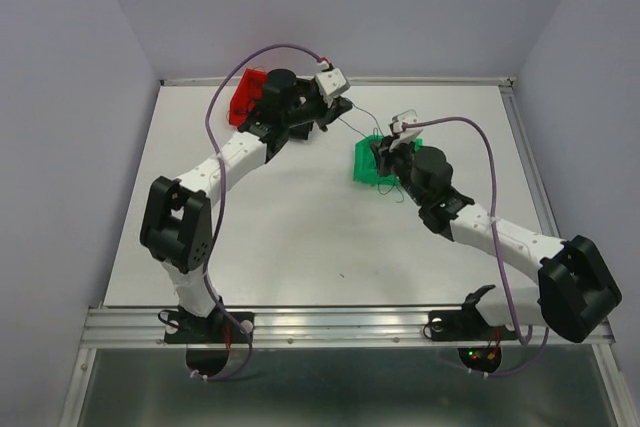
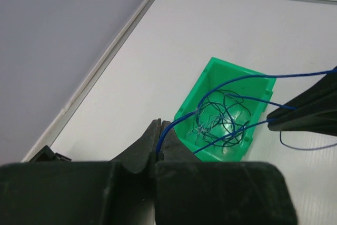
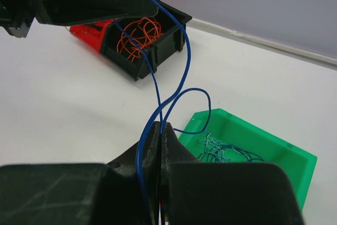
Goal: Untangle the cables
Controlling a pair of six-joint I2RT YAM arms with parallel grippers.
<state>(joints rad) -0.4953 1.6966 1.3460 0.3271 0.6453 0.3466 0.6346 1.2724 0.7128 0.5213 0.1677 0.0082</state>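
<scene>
- Looking from the top external view, the left gripper point(image 1: 338, 110) is seen up-left of the green bin point(image 1: 362, 169) and the right gripper point(image 1: 385, 152) right over that bin. A thin blue cable point(image 1: 356, 127) is strung between them, its long axis diagonal, from beyond the bin's far-left corner down to the bin.
- Left wrist view: the left fingers are pressed fully together on one end of the blue cable. The strand is stretched toward the bin and is met by the right gripper at the bin's right side. A tangle of cables point(image 2: 218, 122) is left inside the bin, and the held strand looks threaded through it.
- Right wrist view: the right fingers are clamped tight on the same strand, which is looped just above the bin's left rim. Orange cables point(image 3: 139, 32) are seen in a black bin point(image 3: 158, 51) well left of the green bin.
- Judged: the right gripper is nearer the tangle, so the coming pull turns on that diagonal axis away from the bin.
</scene>
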